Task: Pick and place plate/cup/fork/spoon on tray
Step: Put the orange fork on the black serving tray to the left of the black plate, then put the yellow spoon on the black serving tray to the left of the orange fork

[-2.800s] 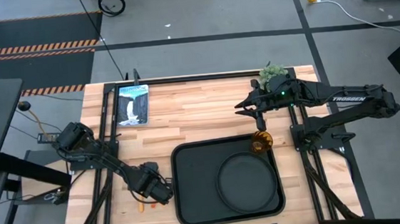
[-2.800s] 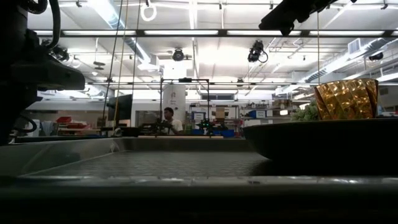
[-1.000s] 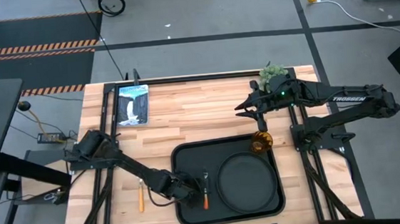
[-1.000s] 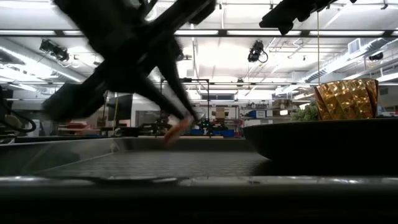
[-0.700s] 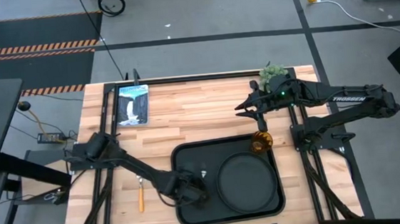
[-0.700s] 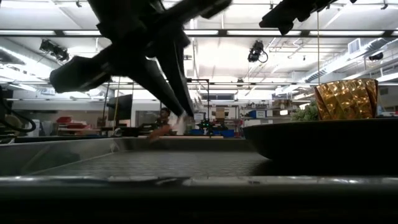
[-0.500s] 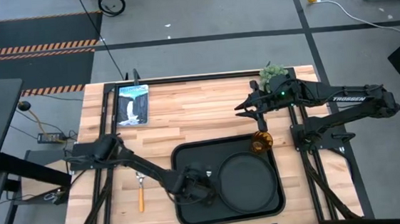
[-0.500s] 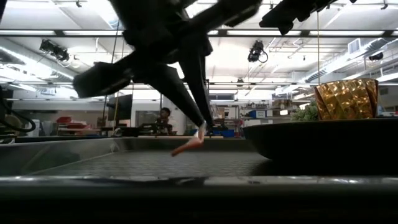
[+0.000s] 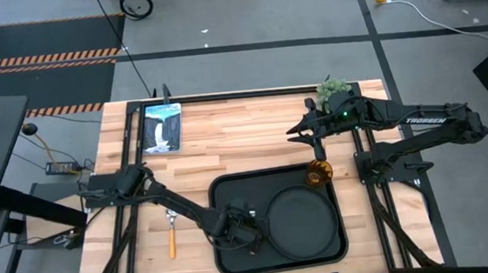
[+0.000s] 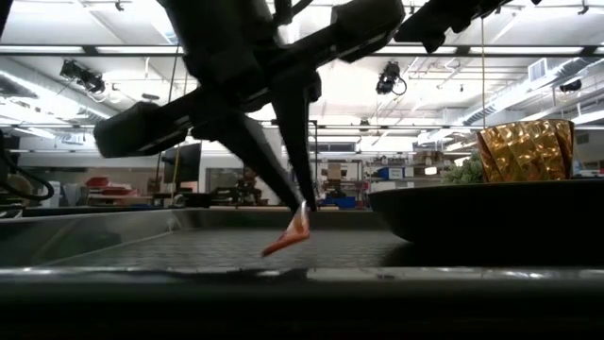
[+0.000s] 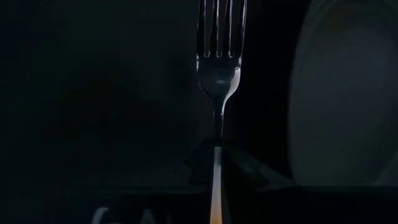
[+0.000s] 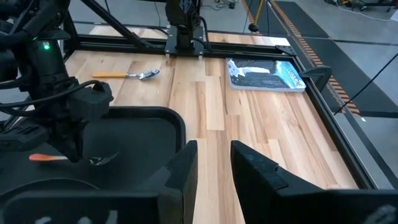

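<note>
Over the tray [image 9: 227, 199], near the bench's front edge, the left tool [image 9: 244, 225] grips the fork [image 10: 288, 238] by its red-orange handle, tines angled up away from the tray floor, just beside the plate [image 9: 301, 223]. At the tray's far right corner stands the cup [image 9: 318, 173]. Left of the tray, on bare bench [image 9: 244, 136], lies the spoon [image 9: 170, 234]. Above the far right of the bench, the right tool [image 9: 296, 131] hangs with fingers parted, holding nothing.

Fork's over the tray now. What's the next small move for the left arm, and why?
Probably lower a touch and release. The left end effector holds the fork tilted, its handle tip at or just above the tray floor, beside the plate. The right end effector waits open over the table.
</note>
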`<action>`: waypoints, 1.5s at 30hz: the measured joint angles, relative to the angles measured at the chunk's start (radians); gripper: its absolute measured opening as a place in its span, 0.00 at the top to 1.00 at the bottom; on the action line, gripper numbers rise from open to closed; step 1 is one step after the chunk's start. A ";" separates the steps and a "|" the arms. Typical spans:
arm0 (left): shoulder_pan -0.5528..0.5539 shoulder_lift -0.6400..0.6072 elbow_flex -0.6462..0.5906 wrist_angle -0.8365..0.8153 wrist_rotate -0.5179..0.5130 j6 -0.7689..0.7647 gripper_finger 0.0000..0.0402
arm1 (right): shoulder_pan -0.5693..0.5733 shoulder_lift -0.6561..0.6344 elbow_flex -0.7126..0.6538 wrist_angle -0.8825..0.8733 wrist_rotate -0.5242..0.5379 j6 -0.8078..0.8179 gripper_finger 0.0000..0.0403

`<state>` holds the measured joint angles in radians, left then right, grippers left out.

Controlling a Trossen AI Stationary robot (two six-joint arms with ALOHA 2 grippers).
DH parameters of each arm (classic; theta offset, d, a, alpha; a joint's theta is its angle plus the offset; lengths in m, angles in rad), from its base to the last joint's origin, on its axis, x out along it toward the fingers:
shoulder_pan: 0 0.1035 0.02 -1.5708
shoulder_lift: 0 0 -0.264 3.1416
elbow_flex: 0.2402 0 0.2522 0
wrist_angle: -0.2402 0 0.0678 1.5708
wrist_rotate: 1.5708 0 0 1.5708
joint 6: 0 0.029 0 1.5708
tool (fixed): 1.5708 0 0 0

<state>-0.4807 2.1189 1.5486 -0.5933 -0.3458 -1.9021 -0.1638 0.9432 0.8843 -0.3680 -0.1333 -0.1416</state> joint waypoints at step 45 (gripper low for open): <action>0.008 -0.029 0.001 -0.089 0.072 0.236 0.68 | 0.000 0.000 0.000 -0.002 0.000 0.000 0.75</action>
<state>-0.4726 2.0896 1.5500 -0.6818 -0.2738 -1.6657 -0.1638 0.9432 0.8845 -0.3702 -0.1333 -0.1417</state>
